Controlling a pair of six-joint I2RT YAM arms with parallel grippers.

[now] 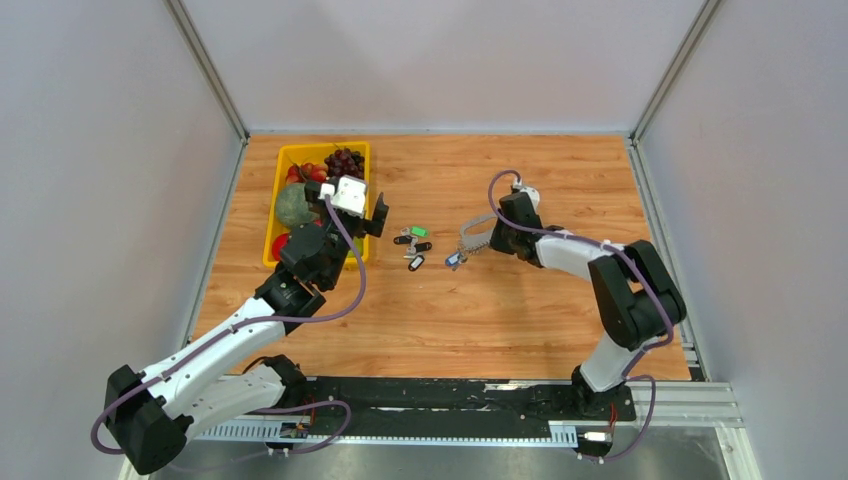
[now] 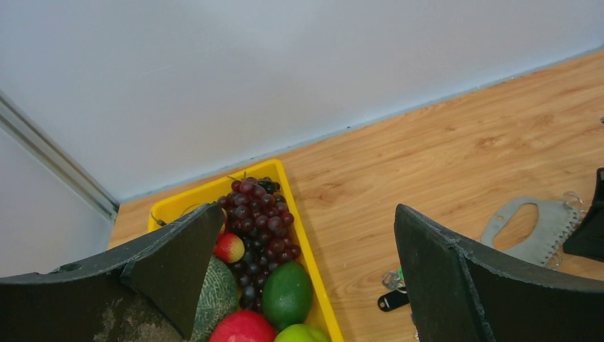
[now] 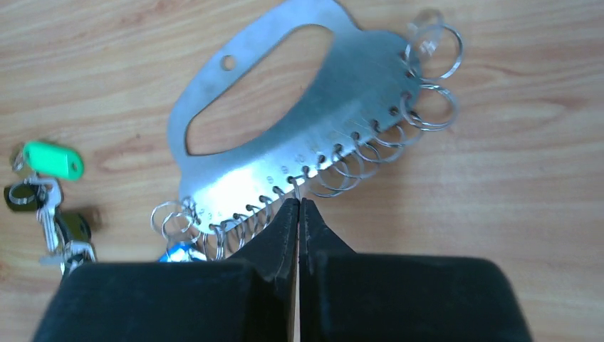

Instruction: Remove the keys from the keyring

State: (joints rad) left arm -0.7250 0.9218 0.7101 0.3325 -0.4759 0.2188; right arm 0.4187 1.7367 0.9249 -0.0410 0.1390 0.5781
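The keyring [image 3: 342,107] is a flat silvery plate with a handle hole and several small wire rings along its lower edge; it lies on the table [image 1: 478,232] and shows in the left wrist view [image 2: 552,228]. My right gripper [image 3: 298,202] is shut, its tips pinching one wire ring at the plate's edge [image 1: 492,240]. A blue key [image 3: 178,251] still hangs at the plate's left end [image 1: 453,259]. Loose keys lie to the left: a green one [image 3: 53,160] [image 1: 419,231] and black ones [image 3: 25,194] [image 1: 403,240] [image 2: 393,300]. My left gripper [image 2: 306,214] is open and empty, above the basket's right rim [image 1: 365,215].
A yellow basket [image 1: 272,200] at the table's left holds grapes [image 2: 260,206], a melon [image 1: 294,204], a strawberry and green and red fruit; its rim [image 2: 313,249] lies between my left fingers. Grey walls close in the table at the back and both sides.
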